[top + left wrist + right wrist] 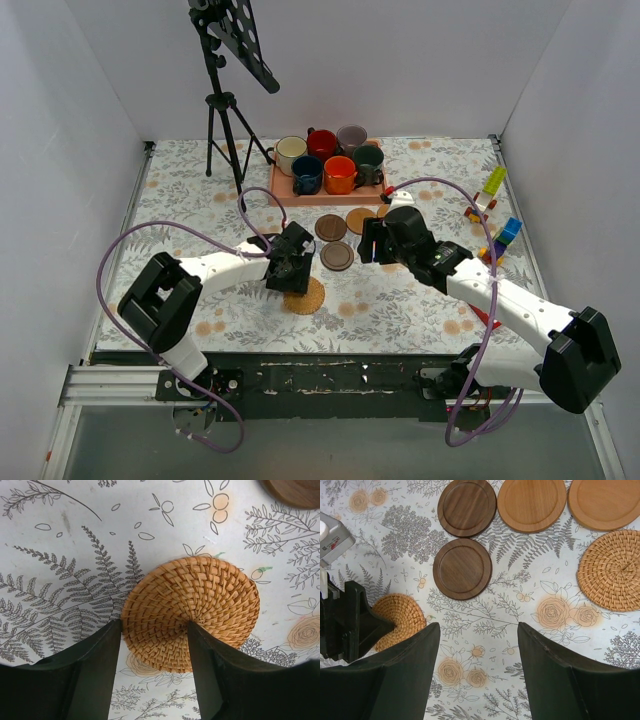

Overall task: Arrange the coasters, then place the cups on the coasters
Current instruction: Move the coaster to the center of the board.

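**Left wrist view: pincer astride a woven coaster, cups yet to be fetched**

Left wrist view shows the left pincer (155, 627) half spread over the near rim of a round orange woven rattan coaster (200, 600). The coaster lies flat on the fern-printed desk (60, 580). One finger stands at the disc's edge and the other over its weave; whether they pinch it I cannot tell. The right pincer (477, 630) hangs wide and empty above bare cloth, near the other discs.

The step in hand looks to be arranging the coasters. This woven one lies nearest the arms, a little apart from the group. The next move probably calls for a sure hold on the thin rim, or a flat slide. It should end in a free spot with room for a cup, without nudging the neighbours.

Six coasters:
- two dark brown wooden discs (466, 506) (462, 568)
- two tan wooden discs (531, 504) (605, 502)
- two woven ones, counting the second woven disc (612, 570)

Six handled cups stand together on the pink rectangular tray (330, 198) at the far side, none on a coaster:
- cream cup (290, 152)
- red cup (322, 143)
- grey-lilac cup (352, 135)
- navy cup (307, 176)
- orange cup (340, 176)
- dark green cup (368, 163)
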